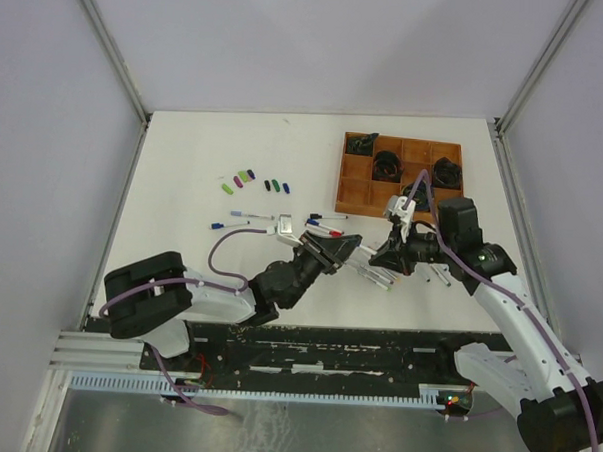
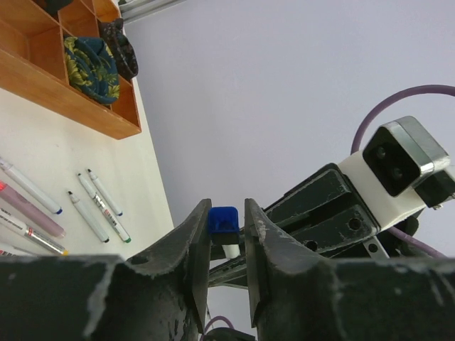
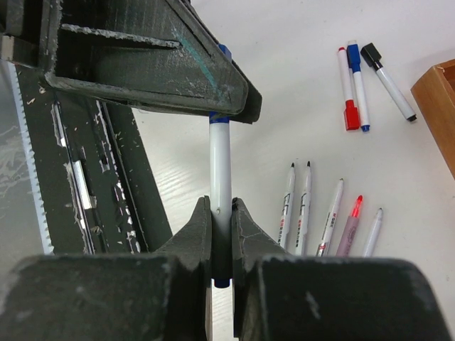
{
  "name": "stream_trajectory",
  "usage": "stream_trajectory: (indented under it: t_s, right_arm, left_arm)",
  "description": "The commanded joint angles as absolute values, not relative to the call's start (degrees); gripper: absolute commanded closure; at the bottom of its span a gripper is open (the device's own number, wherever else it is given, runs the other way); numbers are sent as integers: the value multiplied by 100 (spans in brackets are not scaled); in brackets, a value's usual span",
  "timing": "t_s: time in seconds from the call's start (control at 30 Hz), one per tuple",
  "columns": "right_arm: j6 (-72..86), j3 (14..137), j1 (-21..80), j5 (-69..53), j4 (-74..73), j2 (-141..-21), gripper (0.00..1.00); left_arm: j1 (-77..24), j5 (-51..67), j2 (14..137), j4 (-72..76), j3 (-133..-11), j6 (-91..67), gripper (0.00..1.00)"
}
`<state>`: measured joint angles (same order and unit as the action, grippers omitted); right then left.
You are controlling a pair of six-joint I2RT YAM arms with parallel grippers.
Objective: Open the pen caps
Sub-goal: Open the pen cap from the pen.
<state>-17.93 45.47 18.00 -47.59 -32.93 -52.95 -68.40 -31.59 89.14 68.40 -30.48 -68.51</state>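
A white-barrelled pen (image 3: 220,163) spans the space between my two grippers above the table. My right gripper (image 3: 222,209) (image 1: 392,256) is shut on its barrel near the blue tail end. My left gripper (image 2: 227,209) (image 1: 347,246) has its jaws narrowed around the pen's blue cap (image 2: 223,220); one finger touches the cap and a sliver of gap shows at the other. Several loose pen caps (image 1: 245,181) lie in a row at the left of the table. Uncapped pens (image 3: 306,206) (image 2: 99,206) lie side by side beneath the grippers.
The brown compartment tray (image 1: 351,193) (image 2: 85,114) stands at the back right with dark bundles in its cells. Capped pens (image 1: 327,224) (image 3: 352,85) lie in front of it, and two more pens (image 1: 237,221) lie further left. White walls enclose the table.
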Motion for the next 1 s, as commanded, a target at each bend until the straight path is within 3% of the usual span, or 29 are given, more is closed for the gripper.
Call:
stream_trajectory:
  t_s: [0.0, 0.2, 0.23, 0.3, 0.33, 0.47, 0.57, 0.7, 0.97]
  right_arm:
    - [-1891, 4570, 1841, -4670, -3137, -5360, 99]
    - [-1935, 4562, 1861, -4710, -3162, -5385, 99]
    - [-1954, 4562, 1863, -4718, -3175, -5391, 99]
    - [-2001, 4560, 1867, -4763, -3201, -5413, 98]
    - [-2042, 4576, 1860, -4792, -3246, -5427, 97]
    - [-2088, 4651, 1863, -4949, -3357, -5404, 58]
    - [-2030, 4671, 1863, -5035, -3308, -5310, 43]
    - [-1914, 4600, 1852, -4924, -3155, -5261, 42]
    - [-1883, 4578, 1862, -4883, -3112, -5247, 51]
  left_arm:
    - [-6873, -3354, 8841, 7337, -3195, -6978, 71]
    - [-6873, -3500, 8676, 7180, -3105, -6874, 70]
    - [-6874, -3493, 8674, 7187, -3108, -6862, 73]
    - [-6873, -3471, 8669, 7239, -3119, -6777, 94]
    - [-6877, -3461, 8663, 7246, -3128, -6715, 97]
    - [-6874, -3451, 8574, 6843, -3186, -6493, 97]
    - [-6873, -3386, 8579, 6713, -3182, -6438, 97]
    - [-6876, -3094, 8748, 6685, -3319, -6372, 97]
    - [-6872, -2719, 9109, 6465, -3740, -6328, 97]
